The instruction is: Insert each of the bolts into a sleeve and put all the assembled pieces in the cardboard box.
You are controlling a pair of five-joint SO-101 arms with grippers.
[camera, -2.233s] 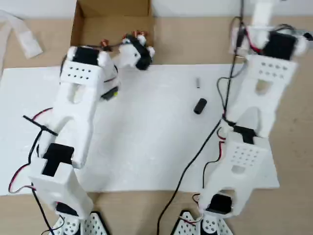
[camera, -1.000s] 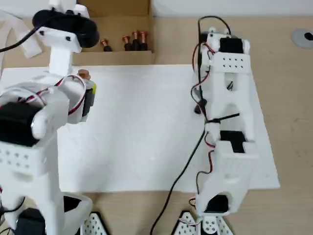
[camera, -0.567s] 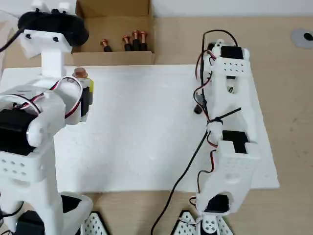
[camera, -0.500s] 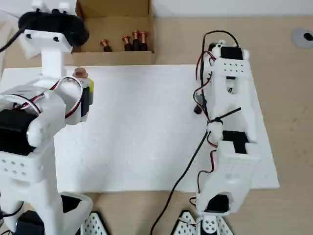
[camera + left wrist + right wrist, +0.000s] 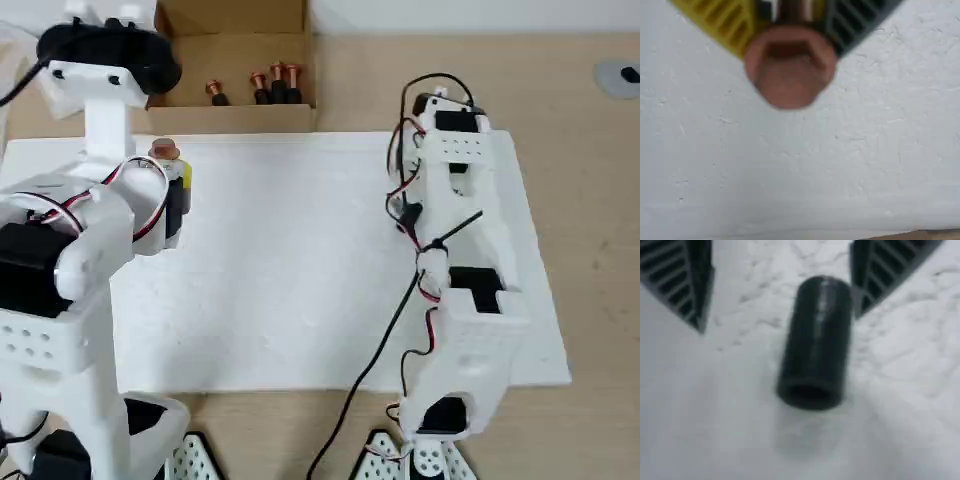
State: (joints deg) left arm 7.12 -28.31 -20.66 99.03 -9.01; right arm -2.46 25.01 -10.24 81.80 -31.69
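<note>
A black sleeve [image 5: 815, 340] lies on its side on a white foam sheet [image 5: 290, 260], well apart from the cardboard box [image 5: 230, 118], off to the box's right and on the side nearer the arm bases. Its open bore faces the right wrist camera. The right end effector [image 5: 780, 315] hangs over it with its jaws apart, one on each side. The sleeve sits closer to one jaw than the other, and neither jaw clearly touches it.

Just in front of the box's near left corner, the left end effector [image 5: 790, 20] is clamped on a copper bolt [image 5: 790, 67], holding it head up above the sheet. Four assembled pieces [image 5: 262, 85] lie inside the box, against its near wall. The sheet covers a wooden bench [image 5: 590, 200].

We judge the step in hand to be grasping the sleeve. To do it well, we would first centre the jaws so that both meet the round body together, since a lone push could roll it. We would grip mid-length and leave the bore clear for the bolt.
</note>
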